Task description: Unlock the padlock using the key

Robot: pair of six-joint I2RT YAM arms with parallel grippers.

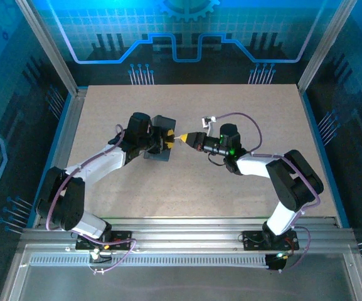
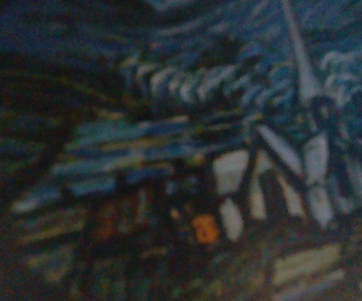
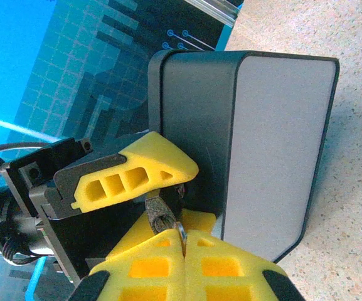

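Not unlocked yet afaict; L pincer [image 1: 166, 141] looks clamped on padlock [image 3: 159, 212] by the box [image 3: 262, 144]; R pincer [image 3: 184, 243] pinched on key [image 3: 181, 232], tip right at padlock; insert + turn still to do.

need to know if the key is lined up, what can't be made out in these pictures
padlock, right wrist view: mostly hidden among yellow fingers; keyhole unseen
key, same view: a sliver past the shut right gripper; rest hidden inside it
left wrist view: the box print is blurred, too close
top view: padlock and key too small; what the left gripper clamps is unclear
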